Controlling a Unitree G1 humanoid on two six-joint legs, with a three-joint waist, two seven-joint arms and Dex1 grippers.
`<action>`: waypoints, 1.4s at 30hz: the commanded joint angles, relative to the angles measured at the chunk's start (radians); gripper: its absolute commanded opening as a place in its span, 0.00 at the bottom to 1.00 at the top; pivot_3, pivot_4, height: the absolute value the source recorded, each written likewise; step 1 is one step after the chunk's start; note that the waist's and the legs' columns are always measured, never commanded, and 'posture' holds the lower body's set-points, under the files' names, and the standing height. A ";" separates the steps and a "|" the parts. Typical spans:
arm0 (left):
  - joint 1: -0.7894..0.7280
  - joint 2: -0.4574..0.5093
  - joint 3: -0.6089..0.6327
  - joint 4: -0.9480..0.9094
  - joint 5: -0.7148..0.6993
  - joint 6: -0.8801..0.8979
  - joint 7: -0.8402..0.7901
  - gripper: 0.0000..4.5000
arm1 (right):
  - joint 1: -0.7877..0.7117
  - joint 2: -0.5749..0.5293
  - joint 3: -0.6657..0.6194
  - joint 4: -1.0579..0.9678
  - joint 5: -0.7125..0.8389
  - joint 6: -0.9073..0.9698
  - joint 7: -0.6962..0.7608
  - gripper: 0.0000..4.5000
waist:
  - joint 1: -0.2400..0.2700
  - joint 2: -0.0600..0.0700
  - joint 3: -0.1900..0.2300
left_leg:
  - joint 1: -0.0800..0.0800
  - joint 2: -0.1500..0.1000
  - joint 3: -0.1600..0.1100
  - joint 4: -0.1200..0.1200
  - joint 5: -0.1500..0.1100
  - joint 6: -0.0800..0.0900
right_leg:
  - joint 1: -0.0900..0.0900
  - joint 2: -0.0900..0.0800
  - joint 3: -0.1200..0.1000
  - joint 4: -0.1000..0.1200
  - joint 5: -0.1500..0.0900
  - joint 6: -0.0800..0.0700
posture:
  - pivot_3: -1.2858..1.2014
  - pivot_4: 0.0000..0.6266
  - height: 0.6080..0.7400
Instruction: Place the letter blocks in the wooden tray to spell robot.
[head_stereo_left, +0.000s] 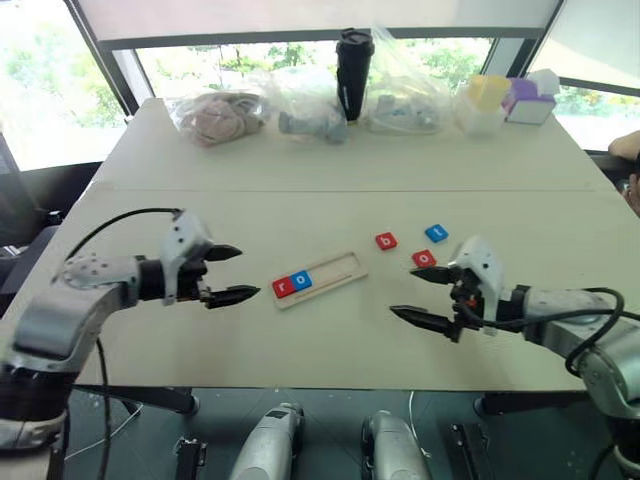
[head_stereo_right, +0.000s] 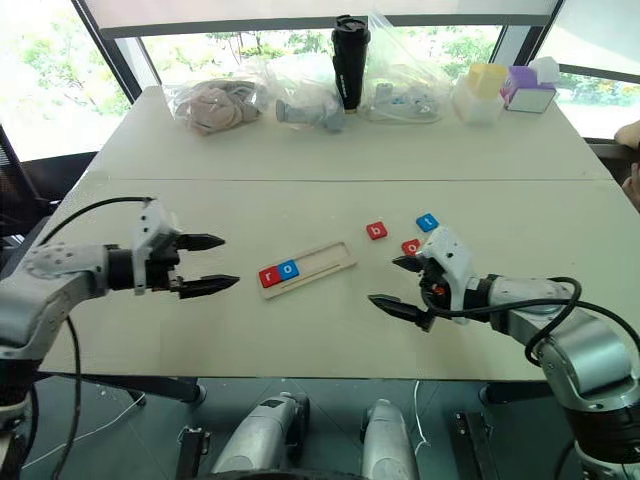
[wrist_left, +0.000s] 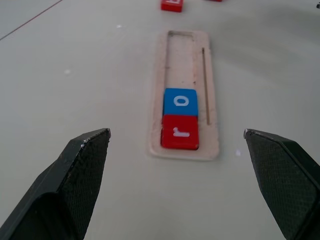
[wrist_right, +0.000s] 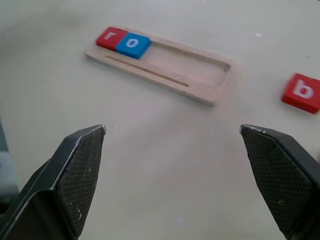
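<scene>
The wooden tray (head_stereo_left: 340, 271) lies at the table's middle, slanted. A red "r" block (head_stereo_left: 283, 287) and a blue "o" block (head_stereo_left: 302, 280) sit side by side at its left end. To the tray's right, loose on the table, lie a red "b" block (head_stereo_left: 386, 241), a blue "t" block (head_stereo_left: 436, 233) and a red "o" block (head_stereo_left: 424, 258). My left gripper (head_stereo_left: 230, 274) hovers open just left of the tray, pointing at it. My right gripper (head_stereo_left: 420, 295) is open right of the tray, close beside the red "o". Both hold nothing.
Along the table's far edge stand plastic bags (head_stereo_left: 218, 115), a black tumbler (head_stereo_left: 353, 70) and coloured boxes (head_stereo_left: 505, 100). A seam (head_stereo_left: 400, 190) crosses the tabletop behind the blocks. A person's arm (head_stereo_left: 630, 150) shows at the far right edge.
</scene>
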 joint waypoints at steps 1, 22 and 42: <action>-0.067 -0.045 -0.100 0.088 0.099 -0.089 -0.021 1.00 | 0.003 0.027 0.005 -0.080 0.021 0.022 -0.050 0.99 | 0.000 -0.001 0.000 | 0.000 0.000 0.000 0.000 0.000 0.000 | 0.000 0.000 0.000 0.000 0.000 0.000 | 0.52 0.24 1.00; -0.150 -0.255 -0.247 0.327 0.315 -0.253 -0.038 0.87 | 0.074 0.055 0.025 -0.201 0.020 0.077 -0.168 1.00 | 0.001 -0.003 0.000 | 0.000 0.000 0.000 0.003 0.000 0.001 | 0.002 0.000 -0.001 0.000 0.002 0.005 | 0.52 0.24 1.00; -0.439 -0.264 -0.273 0.864 0.434 -0.769 -0.291 0.70 | 0.076 0.038 0.006 -0.134 -0.004 0.056 -0.152 1.00 | -0.001 -0.003 0.000 | 0.000 -0.001 0.000 0.004 0.001 0.001 | 0.002 0.001 -0.001 0.000 0.005 0.007 | 0.52 0.24 1.00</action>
